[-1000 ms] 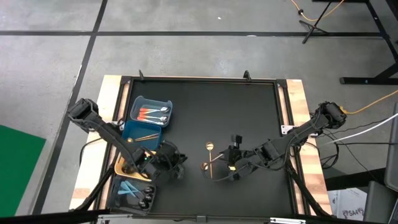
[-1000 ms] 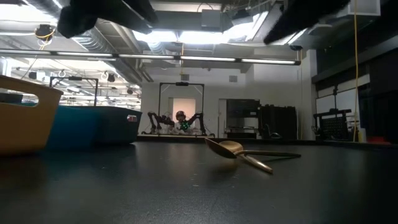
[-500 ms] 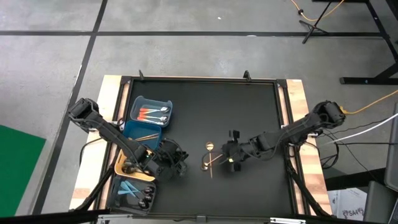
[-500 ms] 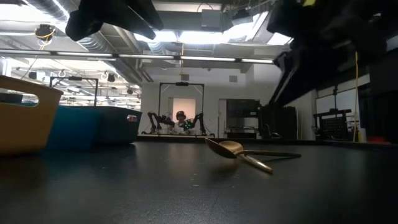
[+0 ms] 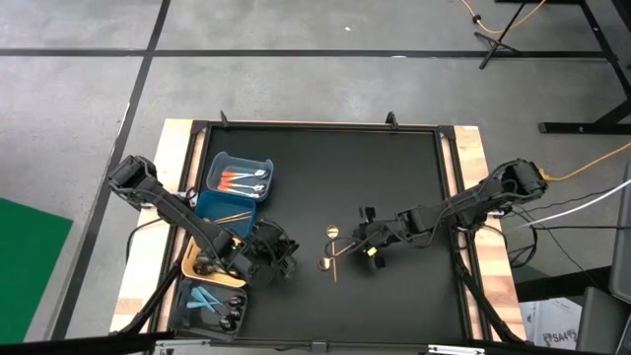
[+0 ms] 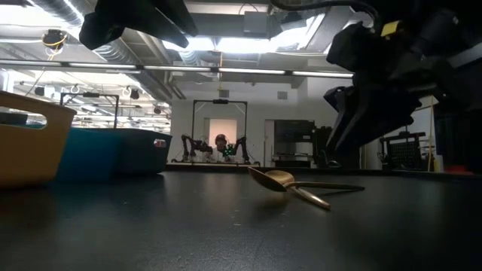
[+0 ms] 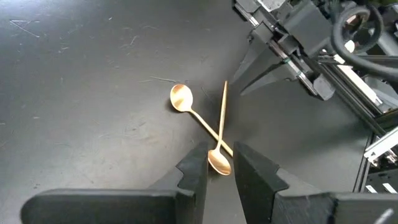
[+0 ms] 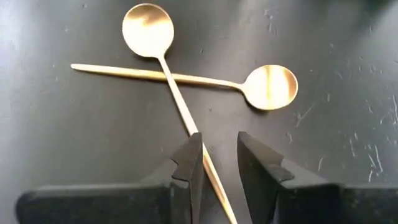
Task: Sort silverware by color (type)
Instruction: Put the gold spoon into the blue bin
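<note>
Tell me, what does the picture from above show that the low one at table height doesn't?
Only the high view shows the bins' contents: orange-handled pieces in the grey-blue bin at the back, light blue pieces nearer the front, and both arms whole. Only the low view shows the room behind, with another robot. Both show the two crossed gold spoons and the right gripper just above them.

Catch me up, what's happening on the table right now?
The right gripper hangs low over two gold spoons lying crossed on the black mat, its fingers open astride one handle, nothing held. The left gripper waits open beside the bins. Orange-handled pieces lie in the grey-blue bin at the back, light blue and black ones in the grey bin.
</note>
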Available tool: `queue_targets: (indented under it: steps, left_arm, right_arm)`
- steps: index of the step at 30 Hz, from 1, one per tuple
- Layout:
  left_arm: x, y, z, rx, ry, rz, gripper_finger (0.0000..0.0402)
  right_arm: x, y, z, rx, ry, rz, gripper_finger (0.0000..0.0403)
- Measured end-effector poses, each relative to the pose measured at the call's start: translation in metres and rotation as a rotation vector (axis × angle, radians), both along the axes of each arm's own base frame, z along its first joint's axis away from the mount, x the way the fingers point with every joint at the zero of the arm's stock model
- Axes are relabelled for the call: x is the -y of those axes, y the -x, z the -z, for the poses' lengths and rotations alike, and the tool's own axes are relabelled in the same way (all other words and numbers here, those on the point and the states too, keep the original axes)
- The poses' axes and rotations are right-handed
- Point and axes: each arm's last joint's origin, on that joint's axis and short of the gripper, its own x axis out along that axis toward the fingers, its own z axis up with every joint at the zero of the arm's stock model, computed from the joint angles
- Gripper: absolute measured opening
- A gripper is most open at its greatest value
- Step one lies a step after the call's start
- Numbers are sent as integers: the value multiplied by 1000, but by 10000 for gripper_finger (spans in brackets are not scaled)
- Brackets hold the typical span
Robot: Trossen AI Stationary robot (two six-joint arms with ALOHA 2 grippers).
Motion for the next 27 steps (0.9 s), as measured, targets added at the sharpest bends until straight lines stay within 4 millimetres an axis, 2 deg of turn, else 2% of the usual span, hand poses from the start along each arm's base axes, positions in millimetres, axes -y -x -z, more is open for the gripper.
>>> queue_targets:
  steps: [11,20,27]
  left_arm:
    - [0,0,0,-2,-5,-2,70]
    - [0,1,0,-6,-7,-2,70]
    - [-1,0,0,-14,-26,11,70]
  right_arm:
    - [-4,-6,24,4,51,-98,89]
    - [-1,-14,46,-36,73,-87,88]
    - [-2,-14,49,-49,63,-99,43]
